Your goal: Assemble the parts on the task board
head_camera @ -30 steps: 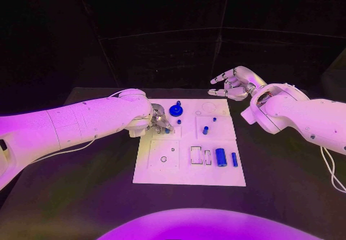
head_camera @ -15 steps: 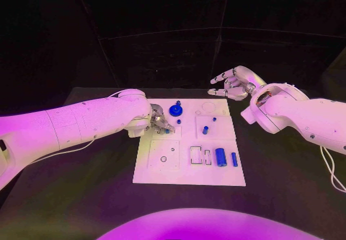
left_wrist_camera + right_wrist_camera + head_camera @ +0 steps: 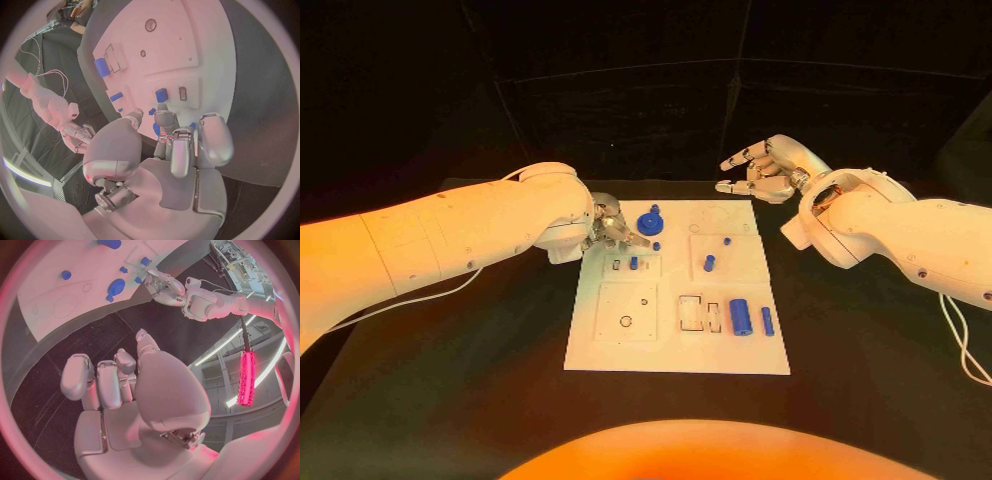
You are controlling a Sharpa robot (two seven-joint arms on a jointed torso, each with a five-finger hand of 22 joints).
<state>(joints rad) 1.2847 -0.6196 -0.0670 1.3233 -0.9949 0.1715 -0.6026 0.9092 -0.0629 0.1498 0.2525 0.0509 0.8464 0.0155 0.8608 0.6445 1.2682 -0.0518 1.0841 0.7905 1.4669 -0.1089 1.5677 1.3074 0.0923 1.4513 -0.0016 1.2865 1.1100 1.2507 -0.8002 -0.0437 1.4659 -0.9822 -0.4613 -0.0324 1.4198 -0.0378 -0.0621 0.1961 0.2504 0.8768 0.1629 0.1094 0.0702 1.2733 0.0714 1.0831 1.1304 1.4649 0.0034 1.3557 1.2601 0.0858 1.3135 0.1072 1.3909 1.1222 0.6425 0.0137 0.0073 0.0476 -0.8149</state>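
The white task board point(image 3: 678, 345) lies mid-table with several blue parts on it. My left hand point(image 3: 610, 232) hovers at the board's far left corner with nothing in it; its fingers point(image 3: 178, 142) are bent above the board point(image 3: 187, 45). A small blue part point(image 3: 633, 263) stands just in front of that hand, beside a slot, and appears again as a blue part point(image 3: 161, 95). A round blue knob point(image 3: 651, 222) sits next to the hand. My right hand point(image 3: 762, 170) hangs beyond the board's far right corner, fingers apart and empty; its fingers point(image 3: 103, 377) are loosely bent.
A blue peg point(image 3: 710, 263) stands mid-board. A thick blue cylinder point(image 3: 740, 316) and a thin blue rod point(image 3: 767, 320) lie at the board's right side by two rectangular slots point(image 3: 692, 311). Black table surrounds the board.
My left hand has drawn back from the small blue part toward the board's far left corner; the part stays on the board. The right arm has not moved.
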